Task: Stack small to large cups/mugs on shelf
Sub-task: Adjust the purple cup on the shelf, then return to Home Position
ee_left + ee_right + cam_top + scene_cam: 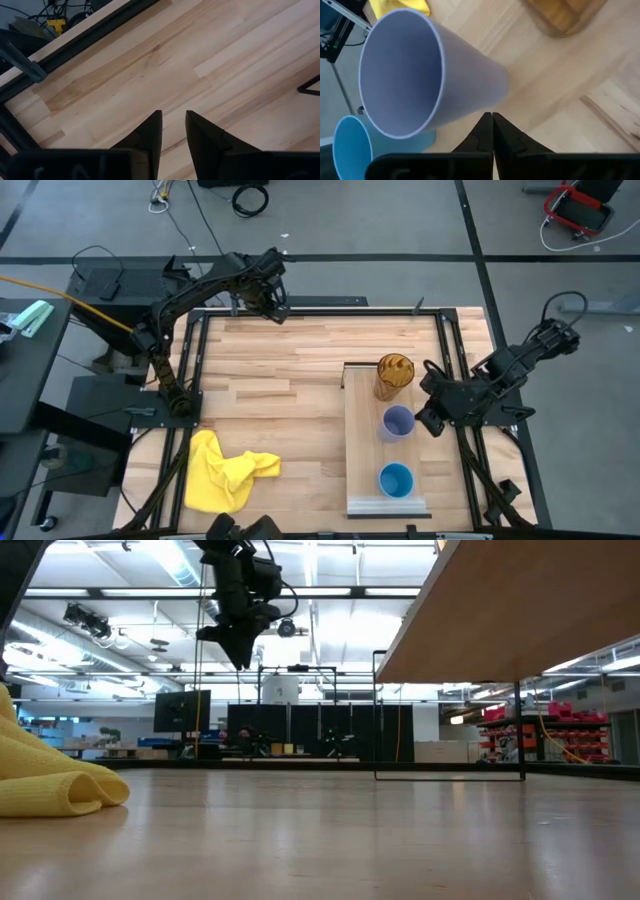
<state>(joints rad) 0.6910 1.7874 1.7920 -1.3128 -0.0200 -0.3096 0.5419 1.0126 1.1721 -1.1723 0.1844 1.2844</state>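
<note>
A butcher-block table (pixel 290 390) framed by dark rails stood on a grey floor crossed by cables. On its right side lay a pale wooden shelf (pixel 362 450), a long plank. Three cups stood apart in a row along it: an amber tumbler (pixel 393 375) at the far end, a lavender cup (pixel 398 422) in the middle, a blue cup (pixel 396 480) near the whitish strip. A crumpled yellow cloth (pixel 222 471) lay at the table's near left. The right gripper (pixel 428 420) hovered just beside the lavender cup, its fingers pressed together and holding nothing. The left gripper (pixel 276 311) hung above the table's far edge, fingers slightly parted. Beyond the table, a bright workshop with ceiling lights and dark cabinets showed.
</note>
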